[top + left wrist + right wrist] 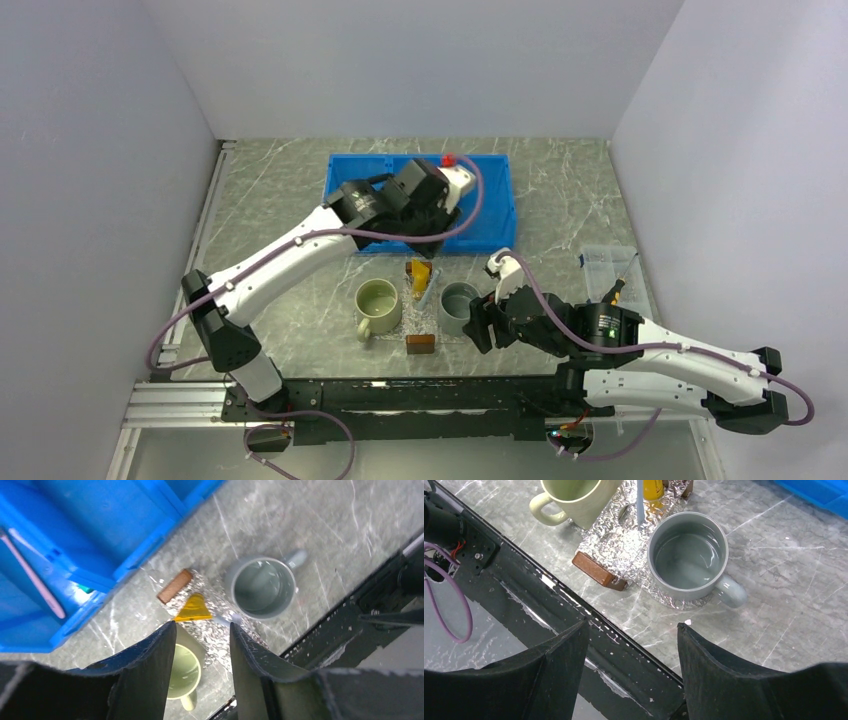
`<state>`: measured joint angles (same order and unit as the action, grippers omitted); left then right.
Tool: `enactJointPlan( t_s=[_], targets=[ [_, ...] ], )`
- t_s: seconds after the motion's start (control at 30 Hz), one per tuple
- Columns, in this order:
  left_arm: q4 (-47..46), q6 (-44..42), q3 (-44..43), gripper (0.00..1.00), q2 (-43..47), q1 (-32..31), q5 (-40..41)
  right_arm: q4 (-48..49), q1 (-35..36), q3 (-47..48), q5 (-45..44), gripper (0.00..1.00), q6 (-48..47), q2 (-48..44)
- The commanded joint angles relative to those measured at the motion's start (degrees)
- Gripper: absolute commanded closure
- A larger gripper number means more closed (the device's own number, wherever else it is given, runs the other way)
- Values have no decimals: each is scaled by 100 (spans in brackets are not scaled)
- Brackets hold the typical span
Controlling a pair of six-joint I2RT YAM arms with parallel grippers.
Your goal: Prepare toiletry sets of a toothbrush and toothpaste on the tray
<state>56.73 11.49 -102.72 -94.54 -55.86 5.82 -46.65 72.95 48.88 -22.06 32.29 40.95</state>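
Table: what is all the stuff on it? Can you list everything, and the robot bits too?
Bin: one, blue, at the back.
Tray: one, silver and glittery, in the middle.
Green mug: one, at the tray's left side.
Grey mug: one, at the tray's right side.
Toothpaste: two, one yellow, on the tray, one white with a green cap, in the bin.
Pale blue toothbrush: one, on the tray beside the toothpaste.
Pink toothbrush: one, in the bin.
Brown blocks: two, one at the tray's near edge, one at its far edge.
Clear box: one, off to the right.
Left gripper: black, open, over the bin.
Right gripper: black, open, by the grey mug.
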Motion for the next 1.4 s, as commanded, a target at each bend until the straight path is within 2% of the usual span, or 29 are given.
enactJointPlan(
  t_s=[0.0,0.2,0.53,0.73,1.03,1.37],
  targets=[
    [47,-117,-399,50,401,580,-43,146,-5,281,-96,33,-91,13],
    [-158,-181,-423,44,470,1435,-80,148,-5,376,-67,33,-107,45],
    [-619,-302,-153,25,150,2628,248,-2,1,420,-60,33,-88,-142],
    [-812,-368,-136,13,-344,3160,62,-45,-1,375,-38,33,-29,-246],
    [-1108,-213,-3,23,-1136,3564,-292,-88,-1,280,-65,33,57,-427],
    [-1220,-51,-147,51,-2072,3643,-244,-145,0,204,-65,33,121,-542]
  ],
)
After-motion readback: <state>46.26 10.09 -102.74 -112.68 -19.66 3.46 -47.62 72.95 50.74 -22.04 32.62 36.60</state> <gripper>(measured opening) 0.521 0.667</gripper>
